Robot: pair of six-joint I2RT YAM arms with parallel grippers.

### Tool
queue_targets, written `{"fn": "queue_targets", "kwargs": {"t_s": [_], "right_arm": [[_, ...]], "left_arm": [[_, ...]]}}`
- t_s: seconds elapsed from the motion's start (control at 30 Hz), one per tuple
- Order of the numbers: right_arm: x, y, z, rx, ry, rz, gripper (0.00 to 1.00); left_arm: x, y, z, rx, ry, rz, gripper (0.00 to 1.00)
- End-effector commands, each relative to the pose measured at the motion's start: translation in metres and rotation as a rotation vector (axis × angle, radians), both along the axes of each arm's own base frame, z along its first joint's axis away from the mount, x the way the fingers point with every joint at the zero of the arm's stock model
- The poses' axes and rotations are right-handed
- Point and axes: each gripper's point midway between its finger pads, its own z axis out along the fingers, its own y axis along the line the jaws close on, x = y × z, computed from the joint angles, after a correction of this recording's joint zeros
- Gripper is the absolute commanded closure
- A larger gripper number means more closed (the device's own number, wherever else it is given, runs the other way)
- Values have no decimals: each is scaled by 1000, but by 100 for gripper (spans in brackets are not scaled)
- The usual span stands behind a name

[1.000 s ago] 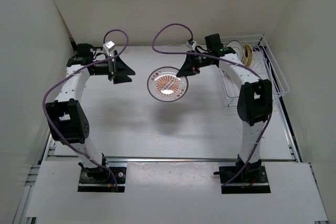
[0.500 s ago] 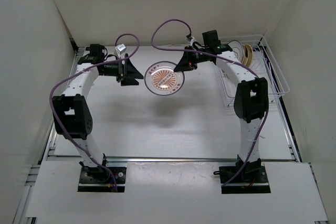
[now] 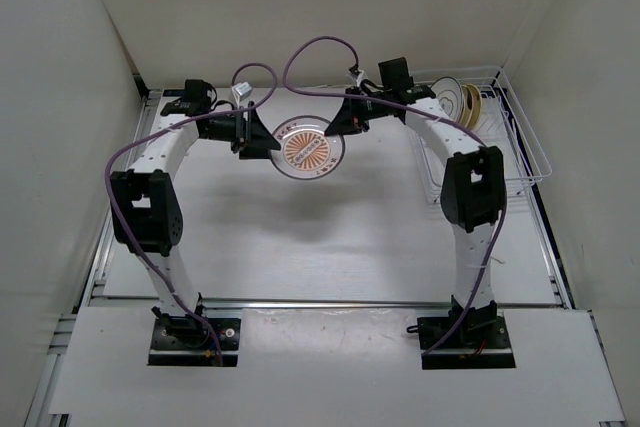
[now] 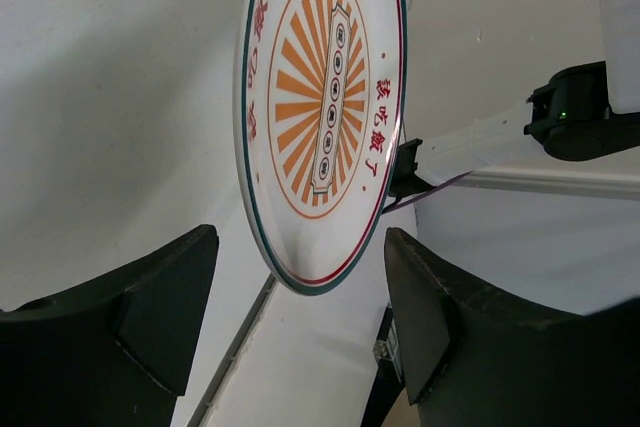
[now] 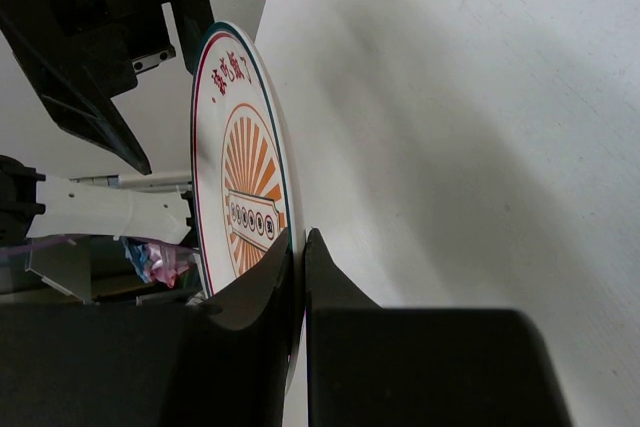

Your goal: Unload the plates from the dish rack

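- The right gripper point(image 5: 298, 247) is pressed onto the rim of the sunburst plate point(image 5: 240, 182), pinching it at one edge.
- That plate hangs tilted above the table point(image 3: 300, 237), near the middle of the far edge.
- The left gripper point(image 4: 300, 239) faces it from the opposite side. Its fingers point(image 4: 150, 307) are spread wide with the plate's free rim in the gap between them; whether they touch it cannot be told.
- In the far right corner stands the dish rack point(image 3: 522, 162), with the other plates point(image 3: 466, 103) upright on edge inside.

Plate point(image 4: 320, 127) white, orange sunburst, green-red rim; rack point(image 3: 510, 137) white.
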Motion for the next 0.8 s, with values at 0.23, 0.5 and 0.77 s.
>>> {"fn": "queue_targets", "kwargs": {"t_s": [0.23, 0.5, 0.77], "right_arm": [[-1, 23, 27, 67, -70, 56, 100], [0, 27, 25, 66, -80, 58, 100], [0, 23, 27, 32, -141, 49, 97]], "left_arm": [[6, 0, 10, -14, -49, -12, 47], [7, 0, 12, -13, -67, -15, 74], [13, 3, 15, 30, -120, 11, 90]]}}
